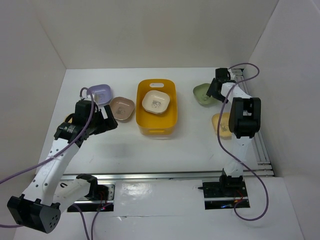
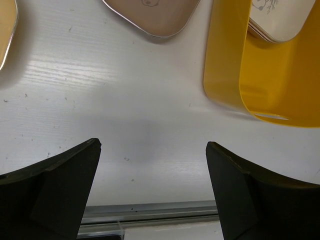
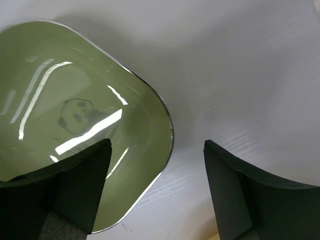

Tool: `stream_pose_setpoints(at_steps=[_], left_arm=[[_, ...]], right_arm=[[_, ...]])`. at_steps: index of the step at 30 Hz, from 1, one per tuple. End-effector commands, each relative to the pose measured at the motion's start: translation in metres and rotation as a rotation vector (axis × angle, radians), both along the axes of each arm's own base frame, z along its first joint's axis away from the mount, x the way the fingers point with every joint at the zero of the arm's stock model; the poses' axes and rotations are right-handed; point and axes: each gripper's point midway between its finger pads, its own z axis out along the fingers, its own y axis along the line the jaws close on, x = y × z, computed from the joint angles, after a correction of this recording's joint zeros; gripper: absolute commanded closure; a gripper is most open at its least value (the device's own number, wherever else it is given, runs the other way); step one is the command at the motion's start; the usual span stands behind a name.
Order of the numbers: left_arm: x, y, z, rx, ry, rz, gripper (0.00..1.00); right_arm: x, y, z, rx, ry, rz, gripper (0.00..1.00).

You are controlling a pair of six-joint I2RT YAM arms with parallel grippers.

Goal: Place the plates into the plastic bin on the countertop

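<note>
The yellow-orange plastic bin (image 1: 169,112) stands mid-countertop with a cream plate (image 1: 155,102) inside. A lavender plate (image 1: 100,93) and a brown-pink plate (image 1: 122,108) lie left of it. My left gripper (image 1: 108,123) is open and empty, just near of the brown-pink plate (image 2: 150,15), with the bin (image 2: 225,75) to its right. My right gripper (image 1: 214,90) is open over the right rim of a green panda-print plate (image 3: 65,115): one finger is above the dish, the other outside it. A yellow-orange plate (image 1: 220,124) lies partly under the right arm.
White walls enclose the white countertop (image 1: 190,150) on three sides. A metal rail (image 2: 150,210) runs along the near edge. Another yellowish plate's edge (image 2: 5,30) shows at the far left, mostly hidden under the left arm (image 1: 70,119).
</note>
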Motion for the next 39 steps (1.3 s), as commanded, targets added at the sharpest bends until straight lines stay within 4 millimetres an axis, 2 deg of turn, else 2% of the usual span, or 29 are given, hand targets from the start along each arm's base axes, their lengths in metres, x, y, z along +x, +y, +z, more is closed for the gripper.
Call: stream_pose_setpoints(at_steps=[1, 3, 4, 5, 6, 7, 9, 10, 12, 14, 17, 18, 20, 21, 24, 25, 26, 29, 30, 31, 34, 35, 36, 37, 38, 39], left_arm=[[0.001, -0.001, 0.007, -0.004, -0.048, -0.021, 0.00], [0.002, 0.001, 0.006, 0.002, -0.049, -0.014, 0.00], [0.002, 0.001, 0.006, 0.002, -0.049, -0.014, 0.00], [0.002, 0.001, 0.006, 0.002, -0.049, -0.014, 0.00], [0.002, 0.001, 0.006, 0.002, -0.049, -0.014, 0.00], [0.001, 0.001, 0.009, 0.000, -0.058, -0.014, 0.00], [0.001, 0.001, 0.009, 0.000, -0.058, -0.014, 0.00], [0.001, 0.001, 0.009, 0.000, -0.058, -0.014, 0.00], [-0.001, 0.000, 0.005, -0.004, -0.048, -0.021, 0.00], [-0.001, 0.000, 0.005, -0.005, -0.048, -0.021, 0.00], [-0.001, 0.000, 0.007, -0.006, -0.057, -0.021, 0.00], [-0.001, -0.001, 0.007, -0.001, -0.058, -0.023, 0.00], [-0.002, -0.001, 0.010, -0.002, -0.069, -0.017, 0.00], [-0.003, -0.004, 0.010, -0.002, -0.069, -0.029, 0.00], [-0.004, -0.002, 0.012, 0.002, -0.080, -0.022, 0.00], [-0.004, -0.003, 0.012, -0.005, -0.079, -0.016, 0.00], [-0.004, -0.003, 0.012, -0.005, -0.079, -0.016, 0.00], [-0.004, -0.003, 0.012, -0.005, -0.079, -0.016, 0.00], [-0.004, -0.003, 0.012, -0.005, -0.079, -0.016, 0.00], [-0.003, -0.001, 0.012, 0.001, -0.080, -0.009, 0.00], [-0.002, -0.001, 0.009, 0.004, -0.068, -0.010, 0.00], [-0.001, -0.002, 0.007, 0.006, -0.059, -0.010, 0.00], [-0.001, -0.002, 0.007, 0.006, -0.059, -0.010, 0.00], [-0.001, -0.002, 0.005, 0.009, -0.050, -0.010, 0.00], [-0.001, -0.002, 0.005, 0.009, -0.050, -0.010, 0.00], [-0.001, -0.002, 0.005, 0.009, -0.050, -0.010, 0.00]], right_arm=[[-0.005, -0.014, -0.021, 0.020, 0.002, -0.059, 0.20], [-0.009, -0.018, -0.027, 0.026, 0.010, -0.076, 0.20], [-0.015, -0.021, -0.034, 0.034, 0.022, -0.080, 0.29], [-0.016, -0.018, -0.033, 0.050, 0.019, -0.079, 0.33], [-0.017, -0.023, -0.035, 0.050, 0.016, -0.090, 0.41], [-0.021, -0.021, -0.035, 0.058, 0.020, -0.085, 0.57], [-0.022, -0.021, -0.038, 0.064, 0.017, -0.093, 0.78], [-0.021, -0.021, -0.032, 0.063, 0.005, -0.093, 0.86], [-0.020, -0.022, -0.030, 0.086, -0.012, -0.114, 1.00], [-0.018, -0.018, -0.023, 0.115, -0.034, -0.120, 1.00], [-0.010, -0.012, 0.003, 0.166, -0.116, -0.133, 1.00], [-0.007, -0.009, 0.025, 0.187, -0.166, -0.143, 1.00], [-0.003, -0.011, 0.050, 0.194, -0.232, -0.160, 1.00], [-0.003, -0.012, 0.075, 0.198, -0.286, -0.174, 1.00], [-0.004, -0.007, 0.117, 0.174, -0.362, -0.169, 1.00], [-0.005, 0.003, 0.149, 0.165, -0.421, -0.153, 1.00], [-0.010, 0.004, 0.164, 0.144, -0.442, -0.163, 1.00], [-0.024, 0.029, 0.210, 0.154, -0.525, -0.112, 1.00], [-0.027, 0.042, 0.217, 0.165, -0.541, -0.066, 1.00], [-0.033, 0.066, 0.226, 0.175, -0.549, 0.006, 1.00], [-0.039, 0.122, 0.224, 0.184, -0.505, 0.240, 1.00], [-0.046, 0.161, 0.228, 0.182, -0.504, 0.343, 1.00], [-0.046, 0.176, 0.226, 0.154, -0.498, 0.379, 1.00], [-0.044, 0.183, 0.212, 0.104, -0.453, 0.402, 1.00], [-0.046, 0.199, 0.205, 0.101, -0.431, 0.440, 1.00], [-0.048, 0.204, 0.196, 0.098, -0.392, 0.451, 1.00]])
